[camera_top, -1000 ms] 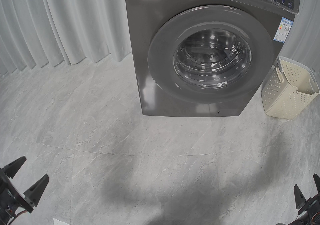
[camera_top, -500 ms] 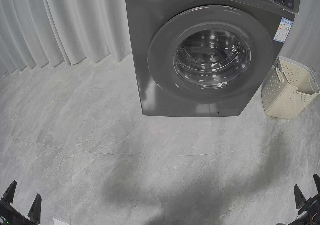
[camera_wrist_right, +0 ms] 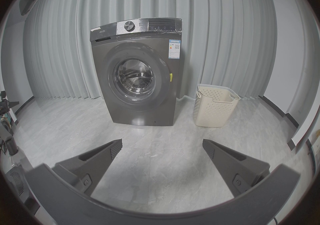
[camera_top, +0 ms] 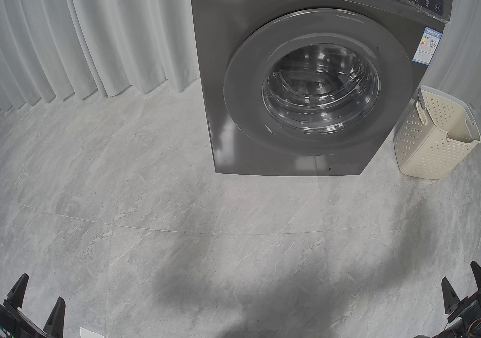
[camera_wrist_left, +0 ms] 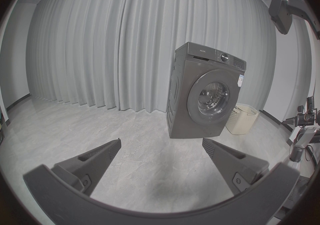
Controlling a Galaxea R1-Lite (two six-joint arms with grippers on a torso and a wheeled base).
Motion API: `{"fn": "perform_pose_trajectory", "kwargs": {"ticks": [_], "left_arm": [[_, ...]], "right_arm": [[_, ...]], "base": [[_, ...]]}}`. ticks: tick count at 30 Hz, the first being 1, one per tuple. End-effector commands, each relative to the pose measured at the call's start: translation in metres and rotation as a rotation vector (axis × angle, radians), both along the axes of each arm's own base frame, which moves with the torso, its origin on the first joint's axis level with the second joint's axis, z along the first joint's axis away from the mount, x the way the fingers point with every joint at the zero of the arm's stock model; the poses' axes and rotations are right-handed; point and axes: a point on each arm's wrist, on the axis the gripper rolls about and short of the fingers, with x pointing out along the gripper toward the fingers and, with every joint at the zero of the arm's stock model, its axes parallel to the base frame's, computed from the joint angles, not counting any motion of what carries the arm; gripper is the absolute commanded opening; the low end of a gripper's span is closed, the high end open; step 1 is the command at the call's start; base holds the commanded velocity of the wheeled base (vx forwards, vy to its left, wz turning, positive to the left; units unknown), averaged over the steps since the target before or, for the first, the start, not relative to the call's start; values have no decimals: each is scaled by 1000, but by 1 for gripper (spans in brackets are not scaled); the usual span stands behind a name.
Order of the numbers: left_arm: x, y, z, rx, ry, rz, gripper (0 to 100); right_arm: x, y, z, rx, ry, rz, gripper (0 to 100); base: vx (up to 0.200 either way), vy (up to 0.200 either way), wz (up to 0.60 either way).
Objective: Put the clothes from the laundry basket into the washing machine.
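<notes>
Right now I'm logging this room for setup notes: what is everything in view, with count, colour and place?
washing machine: 1, dark grey, on the floor before the curtain, round door shut
laundry basket: 1, cream, on the floor beside the machine, on the robot's right; contents hidden
curtain: 1, pale grey, behind the machine
floor: grey marbled tiles
left gripper: 1, black, high above the floor, open
right gripper: 1, black, high above the floor, open
</notes>
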Motion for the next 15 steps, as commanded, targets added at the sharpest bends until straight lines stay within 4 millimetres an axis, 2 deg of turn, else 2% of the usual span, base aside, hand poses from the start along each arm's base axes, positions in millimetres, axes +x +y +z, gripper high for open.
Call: {"fn": "perform_pose_trajectory", "kwargs": {"ticks": [1, 5, 14, 15], "left_arm": [[0, -1, -5, 0, 5, -25, 100], [0, -1, -5, 2, 4, -35, 100], [0, -1, -5, -9, 6, -33, 100], [0, -1, -5, -17, 5, -29, 100]], "right_arm": [[1, 0, -5, 1, 18, 2, 100], [1, 0, -5, 0, 22, 2, 100], [1, 0, -5, 0, 20, 0, 100], [1, 0, -5, 2, 15, -2, 100]], "base": [[0, -200, 0], [0, -200, 0], [0, 0, 0], [200, 0, 0]]}}
